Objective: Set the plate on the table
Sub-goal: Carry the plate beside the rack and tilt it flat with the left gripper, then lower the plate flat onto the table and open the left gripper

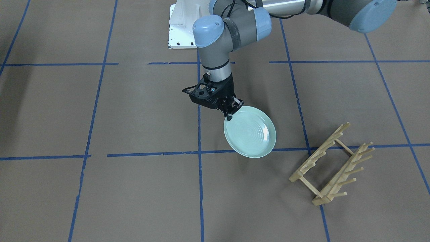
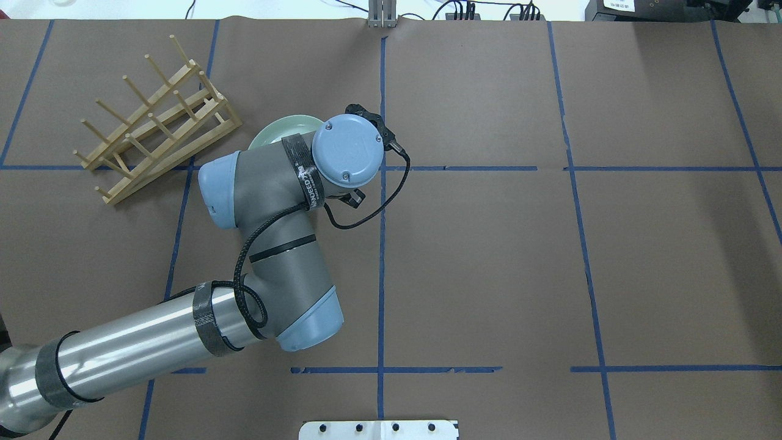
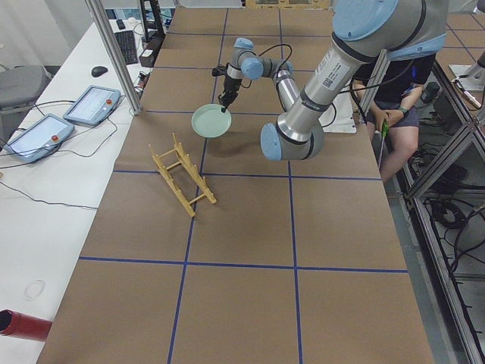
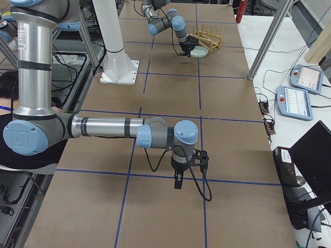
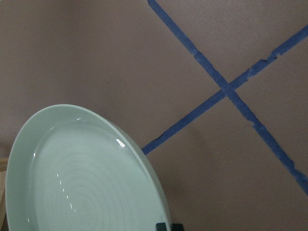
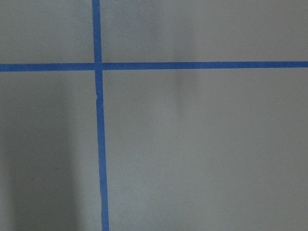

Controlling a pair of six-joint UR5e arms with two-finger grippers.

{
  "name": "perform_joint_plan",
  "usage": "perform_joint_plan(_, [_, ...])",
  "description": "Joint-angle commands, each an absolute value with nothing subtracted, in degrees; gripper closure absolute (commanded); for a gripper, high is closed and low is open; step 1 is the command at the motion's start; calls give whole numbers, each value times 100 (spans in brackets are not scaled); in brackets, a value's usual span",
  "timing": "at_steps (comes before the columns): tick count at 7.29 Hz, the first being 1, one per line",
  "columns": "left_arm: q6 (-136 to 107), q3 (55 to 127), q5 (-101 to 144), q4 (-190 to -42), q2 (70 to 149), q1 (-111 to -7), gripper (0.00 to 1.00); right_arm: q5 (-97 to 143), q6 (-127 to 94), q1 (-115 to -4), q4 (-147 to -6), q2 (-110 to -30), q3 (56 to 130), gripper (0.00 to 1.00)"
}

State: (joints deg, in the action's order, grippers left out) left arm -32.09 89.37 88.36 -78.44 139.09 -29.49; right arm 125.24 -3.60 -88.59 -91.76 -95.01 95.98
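Note:
The pale mint-green plate hangs tilted over the brown table near a blue tape crossing. My left gripper is shut on its rim at the edge nearest the robot. The plate fills the lower left of the left wrist view and casts a shadow on the paper. In the overhead view my wrist hides all but a sliver of the plate. My right gripper shows only in the exterior right view, low over bare table; it is open. The right wrist view shows only the table.
An empty wooden peg rack lies on the table beside the plate, on the robot's left. The white robot base is at the near edge. A seated person and tablets are off the table.

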Motion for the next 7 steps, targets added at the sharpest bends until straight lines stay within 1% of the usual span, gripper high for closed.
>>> perform_joint_plan(1, [-3269,8973,8824,-7840,13843,-2909,1,12524,-369,-8859,-9176,-9501,9598,0])
perform_joint_plan(2, [-3417,9269,8798,-7840,13660,-2900,0,12524,-360,-8859,-9176,-9501,9598,0])
perform_joint_plan(4, [-3436,9447,8807,-7831,13702,-2900,0,12524,-360,-8859,-9176,-9501,9598,0])
perform_joint_plan(6, [-3515,10069,8842,-7831,13649,-3005,0,12524,-360,-8859,-9176,-9501,9598,0])
perform_joint_plan(7, [-3925,10342,8868,-7840,13649,-3232,0,12524,-360,-8859,-9176,-9501,9598,0])
